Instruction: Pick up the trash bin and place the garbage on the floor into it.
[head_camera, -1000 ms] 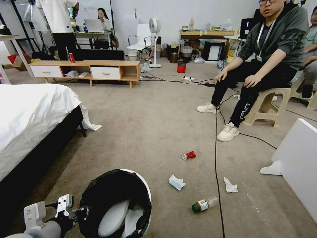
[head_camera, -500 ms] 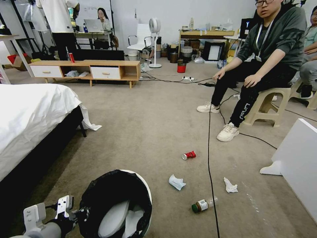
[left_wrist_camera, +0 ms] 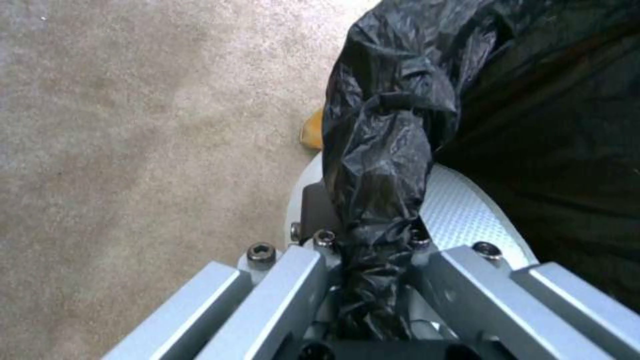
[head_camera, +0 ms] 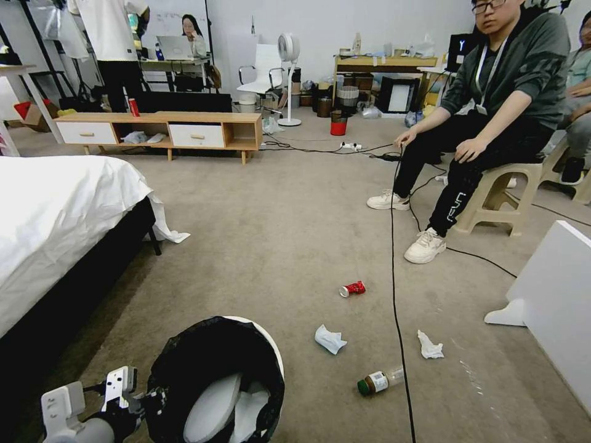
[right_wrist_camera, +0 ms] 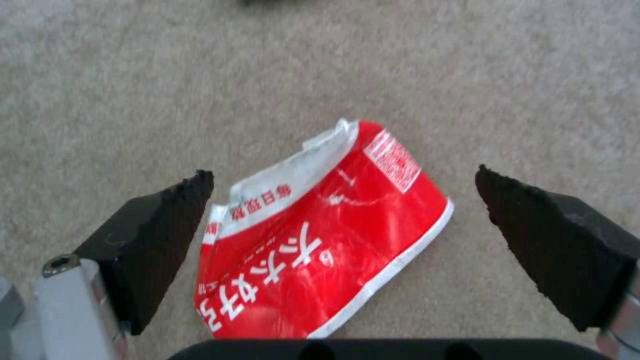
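Carpet: beige-grey floor [head_camera: 271, 234] runs ahead of us, a white-sheeted bed [head_camera: 55, 215] on our left, a black cable [head_camera: 397, 295] crossing it.
Head view, bin: our left gripper [head_camera: 144, 400] holds the trash bin [head_camera: 215, 381] at its near-left rim, low in front of us.
Head view, litter: crushed red can [head_camera: 352, 288], two tissues [head_camera: 329, 339] [head_camera: 429, 346] and a green-capped bottle [head_camera: 380, 380] lie on the carpet to the right of the bin, well apart from it.
Left wrist view: our fingers [left_wrist_camera: 287, 285] are clamped on the bunched black bag [left_wrist_camera: 380, 165] at the bin's rim.
Right wrist view: our right gripper [right_wrist_camera: 343, 200] hovers over the crushed red can lying on the carpet, fingers spread wide to either side of it, not touching.
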